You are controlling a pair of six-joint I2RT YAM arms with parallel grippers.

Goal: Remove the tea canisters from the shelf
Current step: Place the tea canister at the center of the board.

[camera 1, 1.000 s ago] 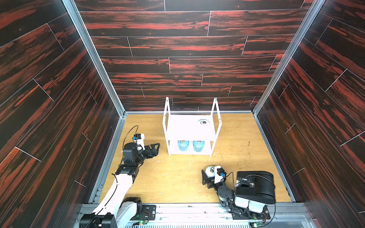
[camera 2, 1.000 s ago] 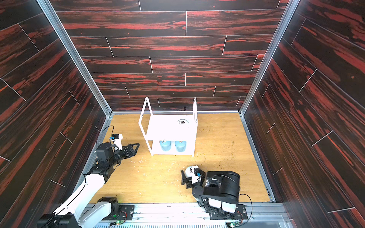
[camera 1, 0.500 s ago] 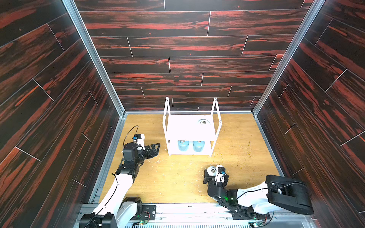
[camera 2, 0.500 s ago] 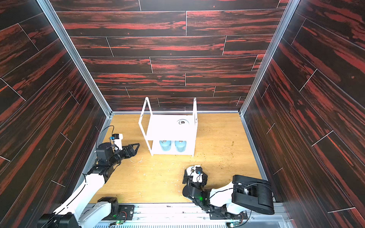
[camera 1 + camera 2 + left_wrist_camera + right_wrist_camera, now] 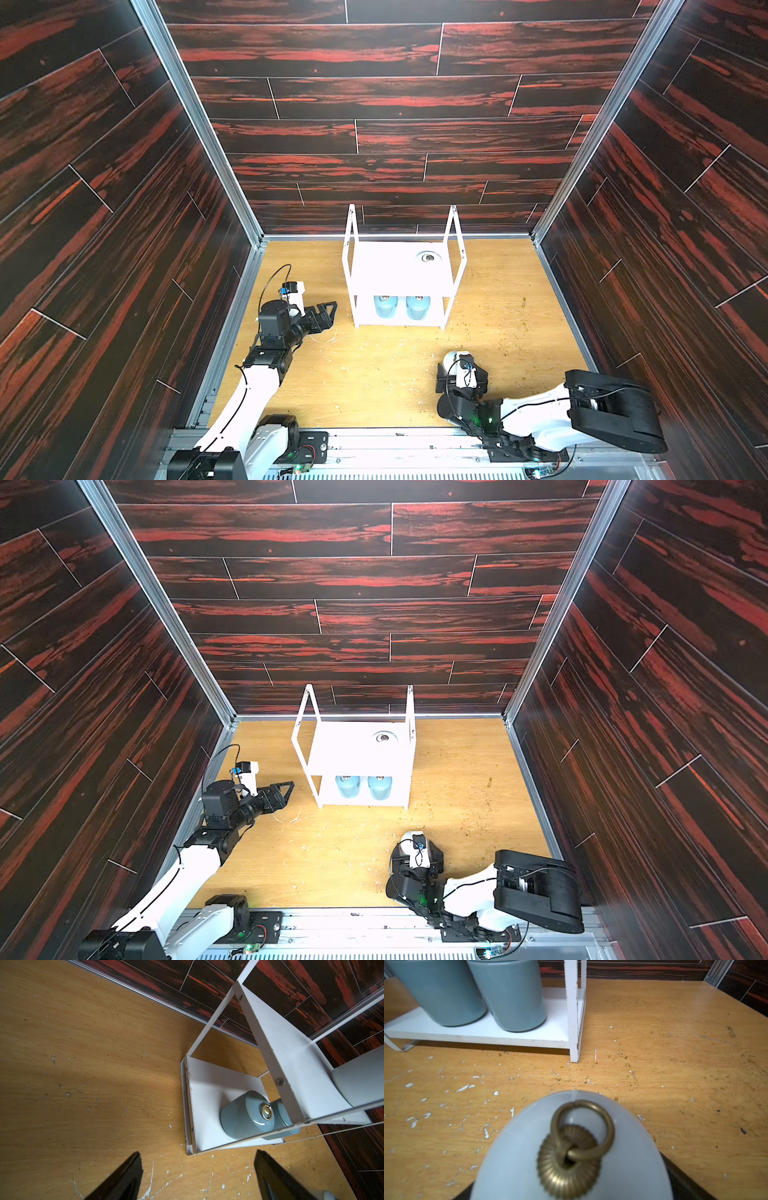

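Here, the left gripper point(image 5: 197, 1152), jaws apart, is best guided low toward the blue canisters point(image 5: 239, 1120); clamping of the white canister point(image 5: 512, 1147) by the right gripper point(image 5: 456, 368) is undetermined.

The left arm point(image 5: 253, 386) comes up from the near left corner of the desk. Its wrist is bent so that the left gripper point(image 5: 332, 316) points sideways toward the middle, a little above the desk. Its fingers point(image 5: 124, 1178) stand apart, with nothing between them. The right arm point(image 5: 536, 409) lies folded low along the near edge, with the elbow out to the right. The right gripper point(image 5: 457, 365) sits low over the desk, jaws spread wide on both sides of the white canister point(image 5: 519, 1157).
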